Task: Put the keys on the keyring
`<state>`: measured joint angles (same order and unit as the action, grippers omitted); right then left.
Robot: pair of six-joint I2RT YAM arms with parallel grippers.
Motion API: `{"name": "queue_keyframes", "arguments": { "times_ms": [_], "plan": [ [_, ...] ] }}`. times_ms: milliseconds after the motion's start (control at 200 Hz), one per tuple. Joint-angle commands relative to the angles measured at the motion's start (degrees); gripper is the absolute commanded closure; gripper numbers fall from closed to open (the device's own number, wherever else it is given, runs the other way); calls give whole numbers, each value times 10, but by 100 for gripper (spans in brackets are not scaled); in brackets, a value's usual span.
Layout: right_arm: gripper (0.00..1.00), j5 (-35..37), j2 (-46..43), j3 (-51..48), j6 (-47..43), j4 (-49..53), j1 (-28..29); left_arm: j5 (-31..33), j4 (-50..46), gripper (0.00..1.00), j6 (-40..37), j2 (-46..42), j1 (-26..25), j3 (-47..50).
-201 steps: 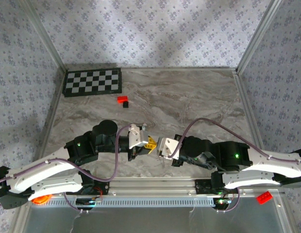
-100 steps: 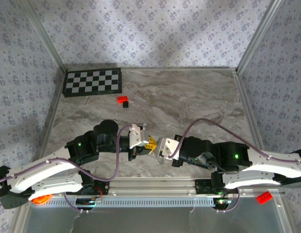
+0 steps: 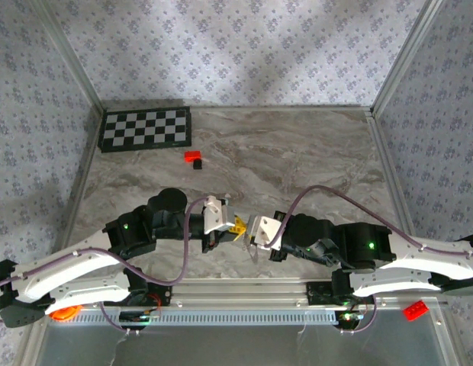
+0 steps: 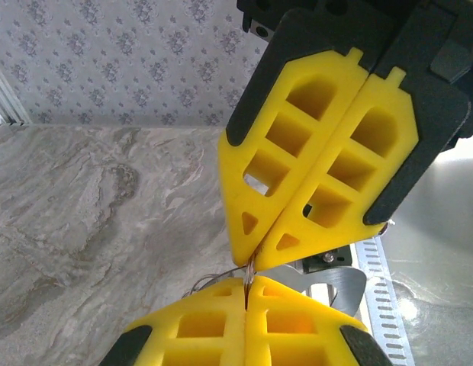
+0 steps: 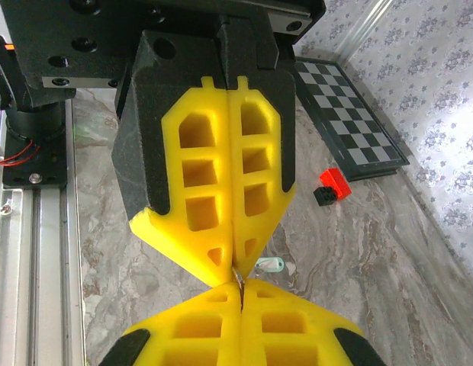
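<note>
My left gripper (image 3: 238, 226) and right gripper (image 3: 249, 230) meet tip to tip well above the table, near its front edge. Both are shut on the keyring (image 4: 251, 270), a thin metal strand pinched between the two pairs of yellow fingertips. A fine loop of it trails left over the marble in the left wrist view. In the right wrist view the same strand (image 5: 238, 276) shows between my right gripper (image 5: 241, 290) and the left gripper (image 5: 235, 261). A tiny pale flat key (image 5: 269, 264) hangs just below the tips.
A small red-and-black block (image 3: 194, 158) lies ahead of the grippers, with a checkerboard (image 3: 145, 128) at the back left. The metal rail (image 3: 244, 288) runs along the near edge, and a red brick (image 3: 415, 309) sits beyond it at the right.
The left gripper's tips have tightened. The right arm has hardly moved.
</note>
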<state>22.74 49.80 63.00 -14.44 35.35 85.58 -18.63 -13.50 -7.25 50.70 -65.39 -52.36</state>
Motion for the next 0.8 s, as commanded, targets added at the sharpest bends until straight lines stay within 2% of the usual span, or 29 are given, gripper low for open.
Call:
{"name": "queue_keyframes", "arguments": {
  "times_ms": [0,65,225,275,365,510,795],
  "plan": [
    [100,-18,-5,-6,9,-33,3,6,45,100,9,-8,-2,-8],
    [97,-18,-7,-8,15,-34,3,21,58,100,17,-10,-2,-5],
    [45,1,-38,-34,46,-71,2,47,91,100,37,-13,-2,5],
    [34,7,-55,-49,62,-83,3,52,99,100,40,-16,-2,10],
    [22,18,-90,-83,92,-101,5,62,112,100,40,-26,-2,19],
    [22,48,-126,-134,137,-108,11,68,124,100,37,-37,-2,25],
    [35,68,-124,-185,164,-145,9,73,124,100,38,-37,-2,21]
  ]
}}
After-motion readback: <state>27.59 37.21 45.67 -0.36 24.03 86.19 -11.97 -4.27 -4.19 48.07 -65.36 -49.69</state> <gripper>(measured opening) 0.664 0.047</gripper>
